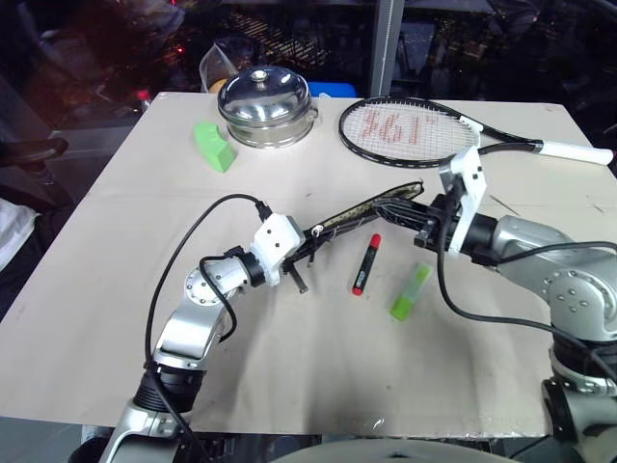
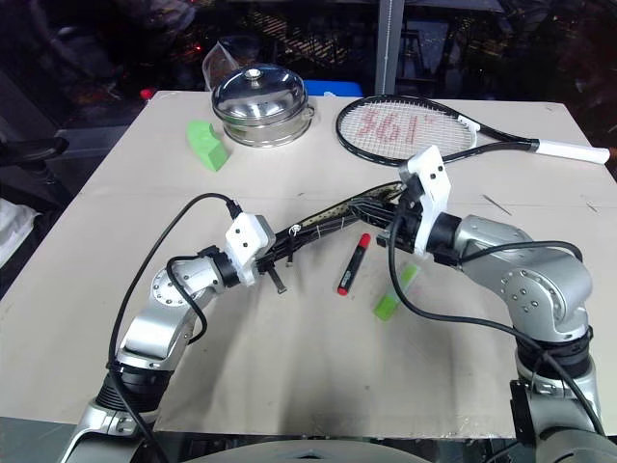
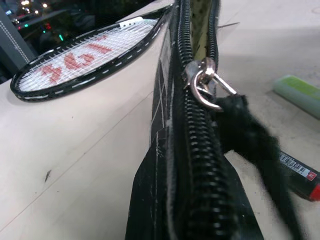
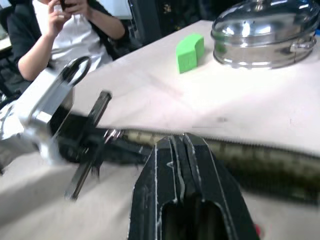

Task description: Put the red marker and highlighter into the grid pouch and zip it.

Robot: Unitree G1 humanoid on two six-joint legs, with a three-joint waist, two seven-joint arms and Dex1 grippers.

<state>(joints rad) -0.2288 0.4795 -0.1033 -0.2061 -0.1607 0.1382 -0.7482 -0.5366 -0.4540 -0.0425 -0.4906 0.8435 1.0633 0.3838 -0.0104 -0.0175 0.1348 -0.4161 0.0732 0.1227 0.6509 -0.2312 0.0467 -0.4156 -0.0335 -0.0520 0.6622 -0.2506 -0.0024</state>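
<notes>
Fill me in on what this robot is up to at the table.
The robot is holding the grid pouch up off the table with the left arm: the left gripper is shut on one end, the right gripper is shut on nothing, in front of the pouch's side. The pouch's zipper is partly open. The red marker and the highlighter lie on the table beside the pouch, not yet inside. A tennis racket, a steel lidded pot and a green block sit further back.

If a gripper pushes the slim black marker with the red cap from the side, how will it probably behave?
The slim black marker with the red cap lies loose on the smooth beige table, so it would probably roll. It looks light and stiff, so it should slide easily and not bend.
</notes>
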